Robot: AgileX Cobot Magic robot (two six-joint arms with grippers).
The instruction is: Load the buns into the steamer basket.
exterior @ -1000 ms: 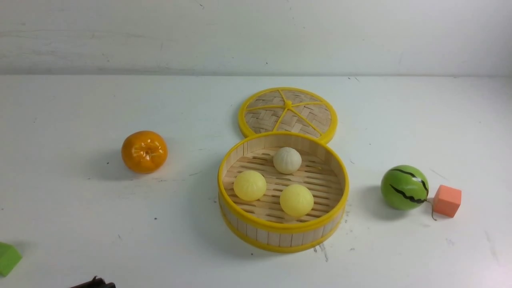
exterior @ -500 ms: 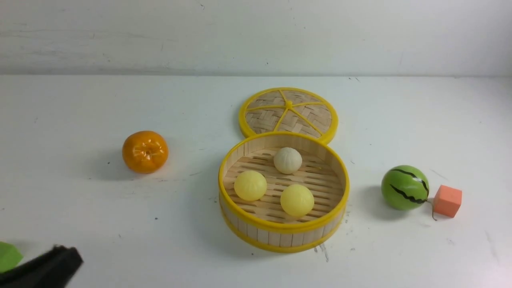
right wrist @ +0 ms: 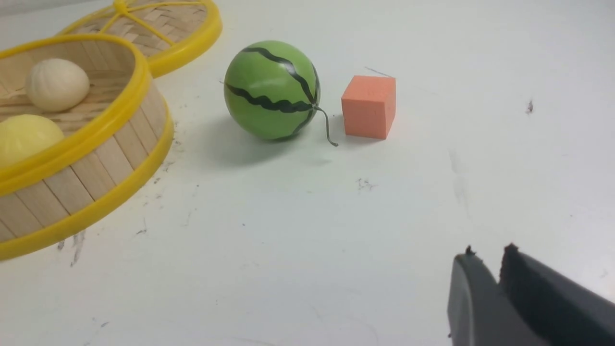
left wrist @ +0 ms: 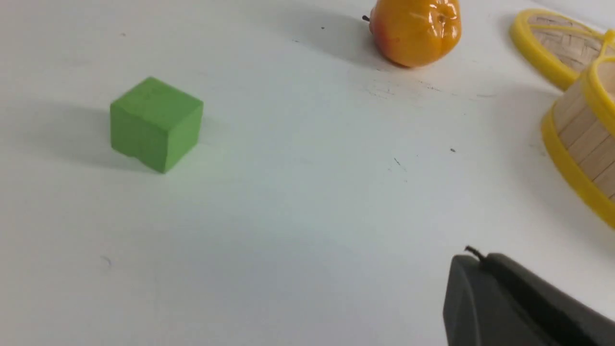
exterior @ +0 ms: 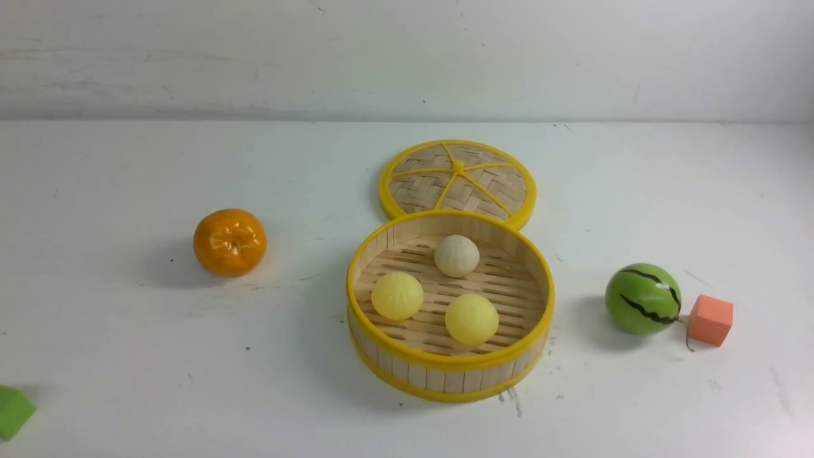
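Sitting at the far left edge of the white table (exterior: 127,356) is a green cube (exterior: 13,411), with the glossy orange fruit (exterior: 229,242) lying farther in and well clear of everything else. The left gripper (left wrist: 473,262) is hanging low over bare tabletop with its fingers pressed together and empty, the cube and the orange both lying well apart from it. The steamer basket (exterior: 445,375) is standing near the middle, its flat woven lid (exterior: 458,178) lying just behind and touching its rim. All three buns are resting inside it: a pale yellow bun (exterior: 397,296) at the left, a cream-white pleated bun (exterior: 456,255) toward the back, and a second yellow bun (exterior: 471,319) nearest the front. A striped watermelon ball (exterior: 642,298) and an orange cube (exterior: 710,320) are lying just beside each other. The right gripper (right wrist: 485,262) is hovering over open table with its fingers nearly together, holding nothing, the basket well apart from it.
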